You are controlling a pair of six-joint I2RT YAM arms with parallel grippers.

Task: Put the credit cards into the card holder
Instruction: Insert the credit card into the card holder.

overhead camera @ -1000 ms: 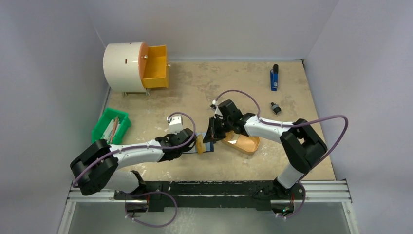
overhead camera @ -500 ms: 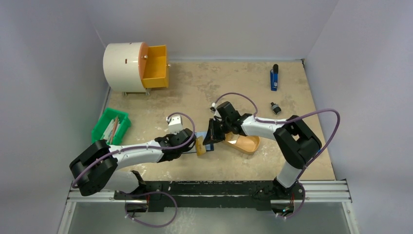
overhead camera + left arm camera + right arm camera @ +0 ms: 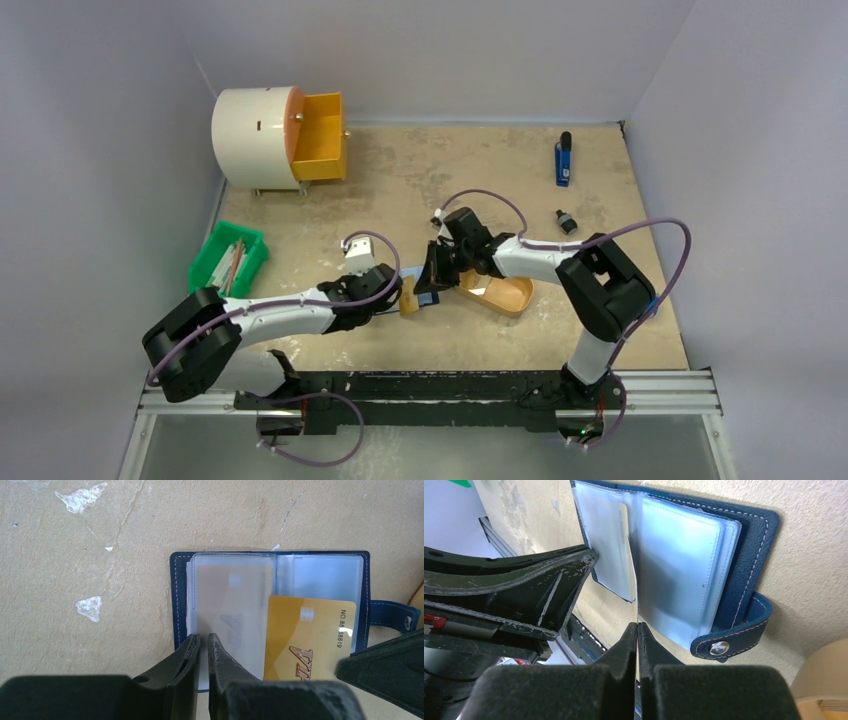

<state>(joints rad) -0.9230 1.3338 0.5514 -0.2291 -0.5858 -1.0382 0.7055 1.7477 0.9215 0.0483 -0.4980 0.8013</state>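
So the card holder (image 3: pixel 179 600) is lying open flat on the sandy table (image 3: pixel 75 540), with its clear, floppy sleeves (image 3: pixel 320 577) facing up and one tan card (image 3: pixel 230 605) sitting behind plastic. The right gripper (image 3: pixel 638 630) is pinching the gold card (image 3: pixel 310 635) tight, and that card is resting over the right-hand sleeve. It's looking stiff, light and slick, so I'm guessing an edge pinch is working best. The left gripper (image 3: pixel 204 639) is hovering at the holder's near edge with its jaws nearly together. Can't tell if it's nipping a sleeve.
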